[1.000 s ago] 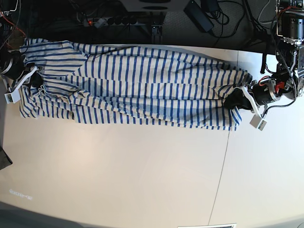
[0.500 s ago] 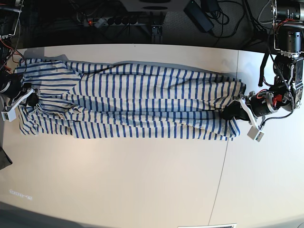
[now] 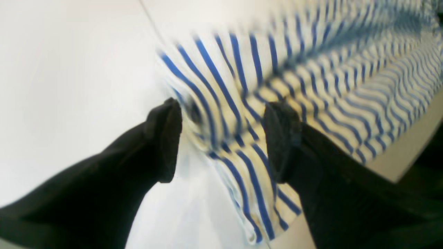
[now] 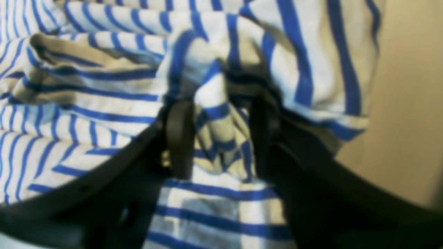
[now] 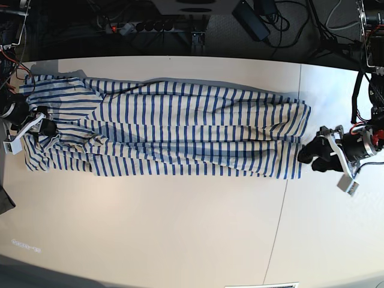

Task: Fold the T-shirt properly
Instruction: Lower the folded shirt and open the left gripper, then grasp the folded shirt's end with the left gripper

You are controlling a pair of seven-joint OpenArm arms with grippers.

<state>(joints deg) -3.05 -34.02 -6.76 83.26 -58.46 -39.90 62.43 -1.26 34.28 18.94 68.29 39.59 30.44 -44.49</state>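
Note:
The T-shirt (image 5: 180,120), cream-white with thin blue stripes, lies stretched in a long band across the back half of the table. My left gripper (image 5: 312,159) is open and empty, just off the shirt's right end. In the left wrist view (image 3: 221,138) its fingers stand apart, with the shirt's edge (image 3: 311,69) beyond them. My right gripper (image 5: 43,128) is at the shirt's left end. In the right wrist view (image 4: 219,138) a bunched fold of the striped cloth (image 4: 104,86) sits between its fingers.
The white table (image 5: 180,228) has a seam (image 5: 282,210) running front to back on the right. A power strip and cables (image 5: 150,27) lie on the dark floor behind the back edge. A dark object (image 5: 5,201) sits at the far left edge.
My left gripper let go of the shirt's right end and moved right and forward. The shirt has come down a little nearer and now lies flatter. My right gripper stayed at the left end.

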